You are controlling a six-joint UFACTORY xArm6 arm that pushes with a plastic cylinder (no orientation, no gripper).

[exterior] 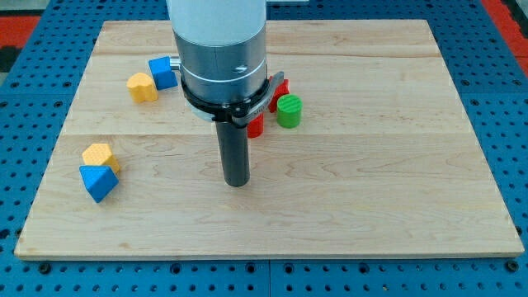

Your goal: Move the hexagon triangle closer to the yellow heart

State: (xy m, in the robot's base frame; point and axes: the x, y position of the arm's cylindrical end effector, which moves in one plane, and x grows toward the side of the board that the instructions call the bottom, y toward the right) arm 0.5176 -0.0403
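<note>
My tool is a plain dark rod with no jaws, so it has nothing to spread or press together, and it pinches nothing. My tip (237,183) rests on the bare wooden counter (371,165) and touches no block.

The yellow hexagon (99,155) lies well apart from my tip, towards the view's left and slightly higher. The blue triangle (97,182) touches the hexagon's lower edge, equally far to the left of my tip and about level with it.

The yellow heart (142,87) sits up and to the left of my tip, also well apart, and a blue block (163,73) lies just beside it on the side nearer the view's top.

Above my tip and a little to the view's right stands a green cylinder (289,110). Two red blocks (256,125) are nearby, partly hidden behind the arm's body, so I cannot make out their shapes.
</note>
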